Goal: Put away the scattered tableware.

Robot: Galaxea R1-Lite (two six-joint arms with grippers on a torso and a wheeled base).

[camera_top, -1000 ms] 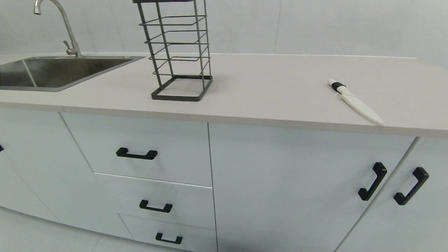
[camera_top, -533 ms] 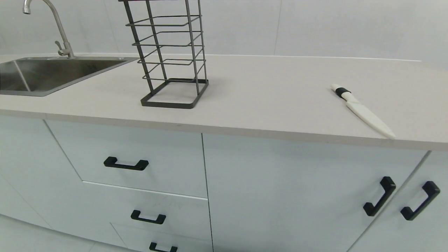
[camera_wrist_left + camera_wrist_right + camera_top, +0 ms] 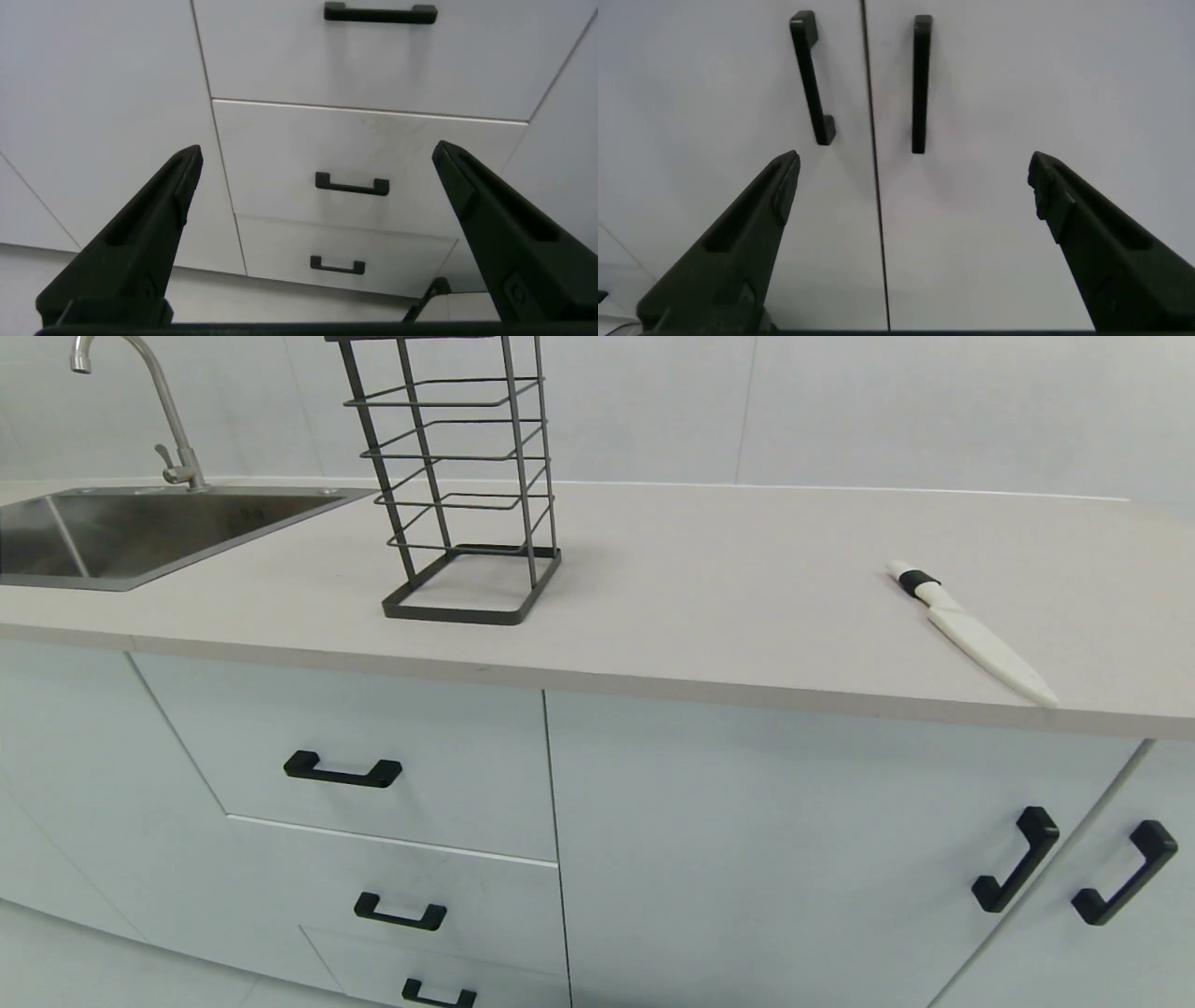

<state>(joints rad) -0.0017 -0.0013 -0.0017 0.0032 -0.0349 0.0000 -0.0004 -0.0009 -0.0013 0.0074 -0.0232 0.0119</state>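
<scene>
Approach step: knife not yet picked up; both tools spread & empty.

The knife (image 3: 971, 635) is seen lying flat on the tabletop (image 3: 728, 579), near the front edge on the robot's right, well apart from the upright wire rack (image 3: 462, 504) toward the left. The L tool (image 3: 318, 154) is held low before the drawers (image 3: 374, 149), the R tool (image 3: 910, 163) before the doors (image 3: 971, 233). Next, by judgement, the R tool must be raised above the tabletop & lowered over the knife handle, prob. for the rack. The tabletop is pale & matt; a sink (image 3: 187, 518) w/ tap (image 3: 174, 411) is set in at far left, and a plain wall (image 3: 887, 411) is seen behind.
</scene>
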